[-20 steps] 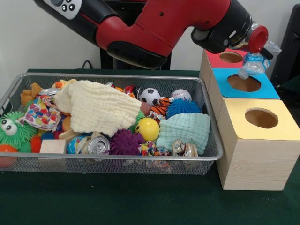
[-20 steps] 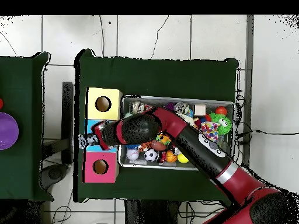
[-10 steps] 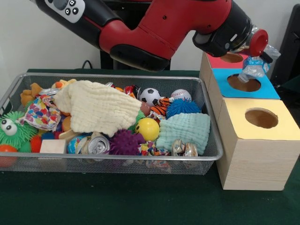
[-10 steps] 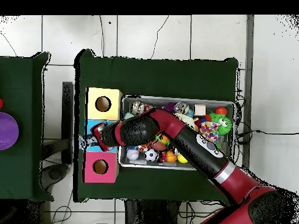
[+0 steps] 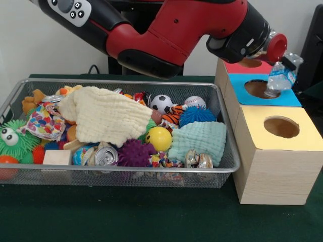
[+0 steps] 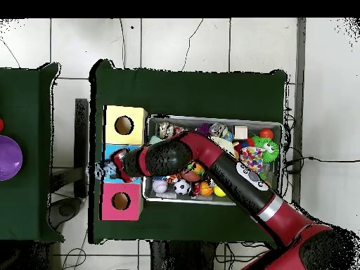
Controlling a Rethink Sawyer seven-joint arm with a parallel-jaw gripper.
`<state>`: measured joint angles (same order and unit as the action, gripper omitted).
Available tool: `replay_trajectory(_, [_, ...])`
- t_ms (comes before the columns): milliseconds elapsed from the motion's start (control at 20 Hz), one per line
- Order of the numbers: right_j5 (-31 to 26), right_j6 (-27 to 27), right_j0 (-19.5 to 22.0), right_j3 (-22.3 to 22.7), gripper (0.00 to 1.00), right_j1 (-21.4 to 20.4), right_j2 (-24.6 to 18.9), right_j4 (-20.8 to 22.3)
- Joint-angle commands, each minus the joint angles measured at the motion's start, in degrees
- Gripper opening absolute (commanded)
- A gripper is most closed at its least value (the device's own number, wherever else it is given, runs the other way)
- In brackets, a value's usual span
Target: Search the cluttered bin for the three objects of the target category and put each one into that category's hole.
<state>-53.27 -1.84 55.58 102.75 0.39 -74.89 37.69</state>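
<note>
Front view: the arm [image 5: 176, 30] reaches across the bin [image 5: 222, 171] to the boxes. The gripper [image 5: 280, 59] pinches a crushed clear bottle [image 5: 280, 76] near its top; the bottle hangs tilted over the far side of the blue hole [image 5: 260, 88], its lower end just inside the hole. The red hole [image 5: 249, 62] lies behind, the yellow hole [image 5: 281, 127] in front. In the bin lie a cream cloth [image 5: 106, 116], a mint cloth [image 5: 199, 141], a can [image 5: 105, 157] and balls.

Overhead view: the arm covers the blue box; the gripper [image 6: 105, 169] sits at its outer edge, though the bottle seems only a pale blur there. The yellow box [image 6: 125, 112] and the red box [image 6: 121, 188] flank it
</note>
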Motion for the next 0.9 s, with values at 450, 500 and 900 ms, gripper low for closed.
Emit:
replay_trajectory(450, [-3.12, -15.58, 2.17, -7.40, 1.00, -1.26, -1.53, 0.17])
replay_trajectory(500, [-3.51, -15.56, 2.17, -7.44, 1.00, -1.30, -1.55, -0.03])
replay_trajectory(900, [-6.84, -15.03, 3.00, -7.07, 1.00, -2.70, -2.90, -2.67])
